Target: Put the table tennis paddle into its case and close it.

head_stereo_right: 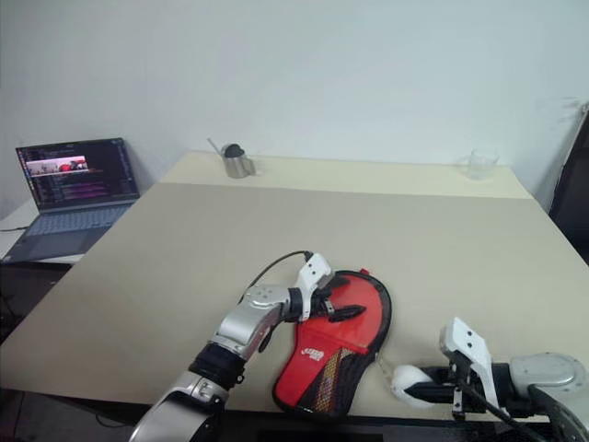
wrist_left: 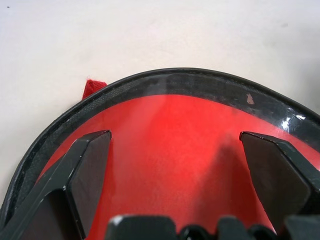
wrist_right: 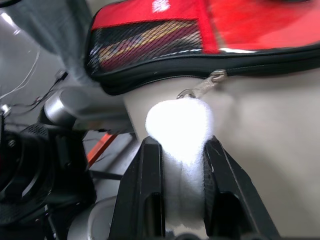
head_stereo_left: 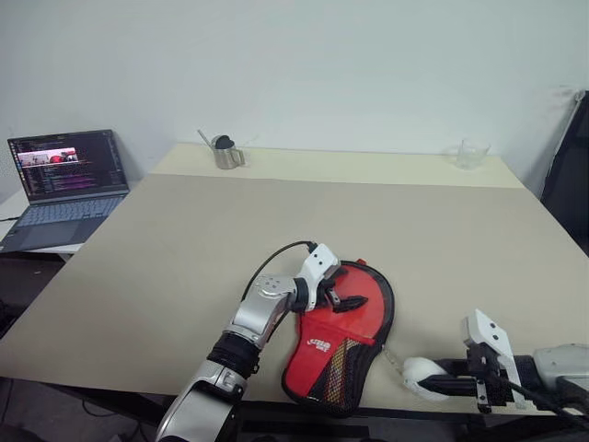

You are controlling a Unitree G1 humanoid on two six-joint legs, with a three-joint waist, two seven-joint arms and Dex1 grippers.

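The black case (head_stereo_left: 336, 345) lies flat near the table's front edge, clear side up. The table tennis paddle's red face (wrist_left: 170, 150) shows through that clear side, and its striped handle (wrist_right: 145, 40) shows through the mesh end. My left gripper (head_stereo_left: 352, 288) rests open on the round part of the case, its fingers (wrist_left: 90, 165) spread over the red face. To the right of the case, my right gripper (head_stereo_left: 451, 385) is shut on a white fluffy puff (wrist_right: 180, 125). A small metal zip pull (wrist_right: 202, 87) links the puff to the case's edge.
An open laptop (head_stereo_left: 64, 175) stands off the table's left side. A metal cup (head_stereo_left: 225, 152) sits at the back left and a clear glass (head_stereo_left: 471, 154) at the back right. The front table edge (head_stereo_left: 138, 382) runs just below the case.
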